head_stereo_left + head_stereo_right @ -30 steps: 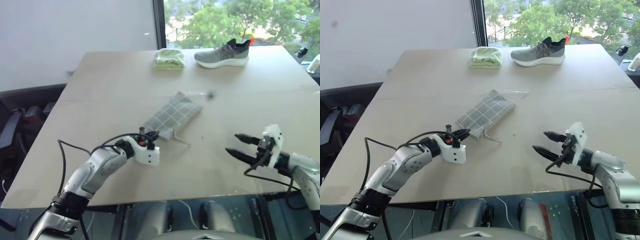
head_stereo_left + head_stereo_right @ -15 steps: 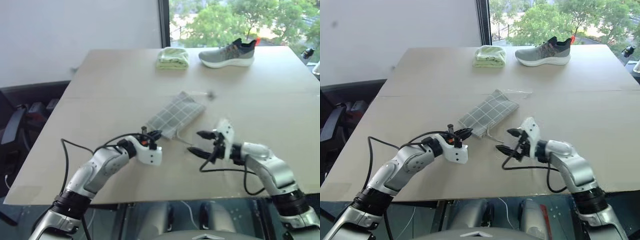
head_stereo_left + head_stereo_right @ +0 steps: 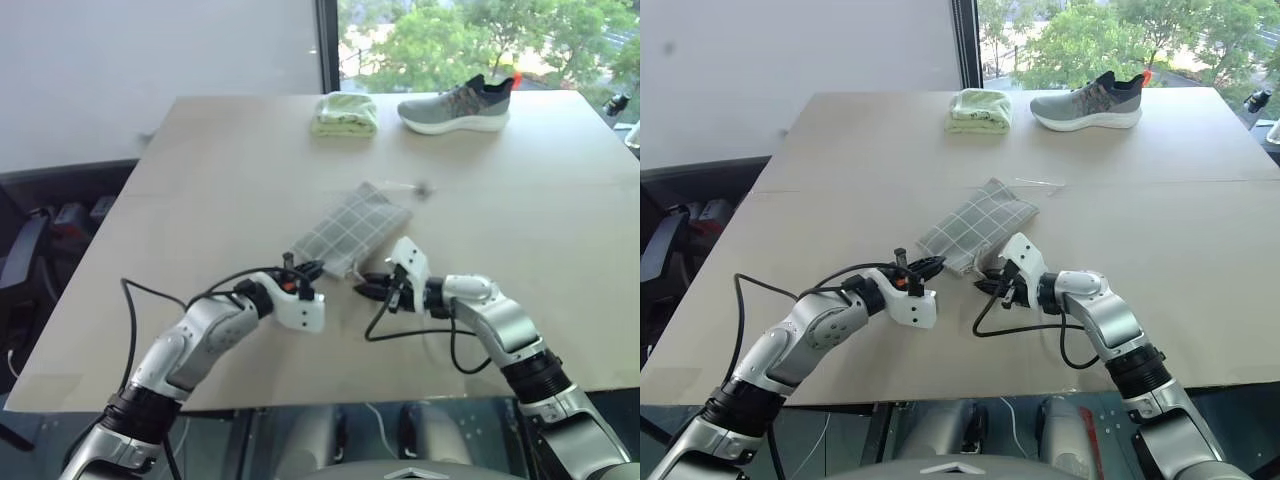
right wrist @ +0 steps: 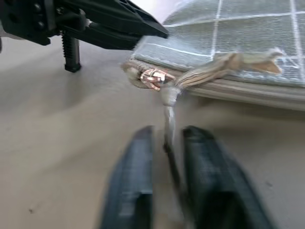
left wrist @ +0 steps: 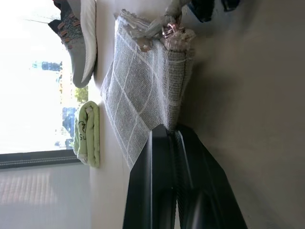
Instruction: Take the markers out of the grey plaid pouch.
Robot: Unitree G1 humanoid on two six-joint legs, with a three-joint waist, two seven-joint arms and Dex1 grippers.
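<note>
Your grey plaid pouch (image 3: pixel 975 225) is soft woven cloth, matt, coarse weave with pale grid lines; its drawstring (image 4: pixel 167 125) is thin cord with a shiny coppery metal crimp (image 4: pixel 151 76). Table (image 3: pixel 870 150) looks like smooth matt light wood. At the far edge you've got a folded light-green cloth (image 3: pixel 979 110), soft, and a shoe (image 3: pixel 1086 104) with knit upper and smooth white sole. Gripper fingers (image 4: pixel 129 186) are matt black plastic.
</note>
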